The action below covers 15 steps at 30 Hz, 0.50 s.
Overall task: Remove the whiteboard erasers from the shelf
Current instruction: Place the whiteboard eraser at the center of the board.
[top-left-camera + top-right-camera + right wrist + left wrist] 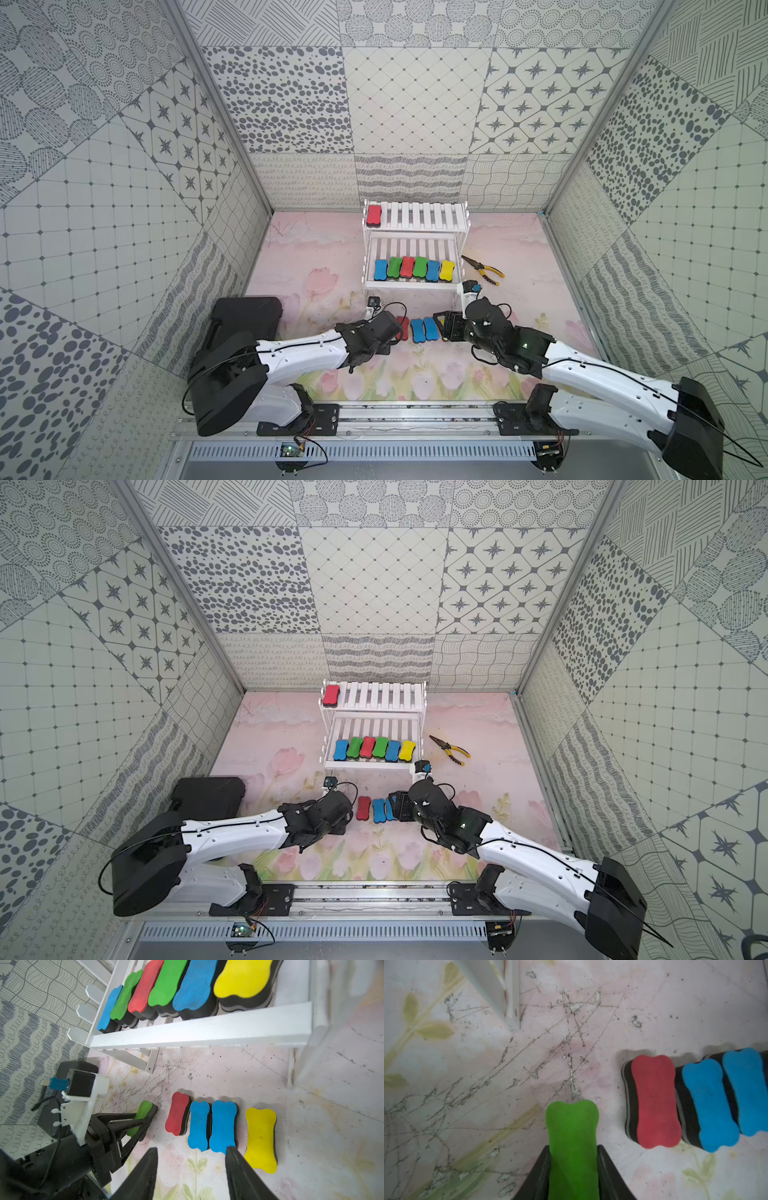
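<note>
Green foam fills my left end effector [573, 1147]: it is clamped narrow on the green eraser [572, 1124], low over the table [467, 1068] in front of the shelf [415, 286]. I can't tell whether the felt touches down yet. To do this well I'd ease it flat just beside the red eraser [654, 1101] that starts the row before the shelf, then open and lift straight up, nudging nothing. My right end effector [191, 1148] hangs half open and empty above that row. Six erasers [413, 268] crowd the shelf's lower tier. A lone red eraser [373, 216] sits at its upper tier's left end.
</note>
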Tool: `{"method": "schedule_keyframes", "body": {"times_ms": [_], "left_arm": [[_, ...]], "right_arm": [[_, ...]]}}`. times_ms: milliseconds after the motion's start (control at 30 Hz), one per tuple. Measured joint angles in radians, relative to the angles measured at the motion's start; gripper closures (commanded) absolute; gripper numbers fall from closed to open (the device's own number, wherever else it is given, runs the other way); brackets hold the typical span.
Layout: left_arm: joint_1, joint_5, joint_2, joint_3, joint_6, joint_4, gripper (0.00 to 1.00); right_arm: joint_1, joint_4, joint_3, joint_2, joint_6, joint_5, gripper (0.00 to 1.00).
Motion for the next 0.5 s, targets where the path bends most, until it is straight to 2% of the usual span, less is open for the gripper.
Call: {"method": "schedule_keyframes", "body": {"times_ms": [200,500], "left_arm": [[0.012,0.021,0.077,0.036,-0.002,0.055,0.68],[0.021,0.026,0.132,0.08,-0.011,0.079,0.44]], "right_arm": [[-0.008,0.0,-0.019,-0.029,0.006,-0.002,0.44],[-0.015,0.0,-0.037,-0.07,0.01,-0.008,0.4]]}}
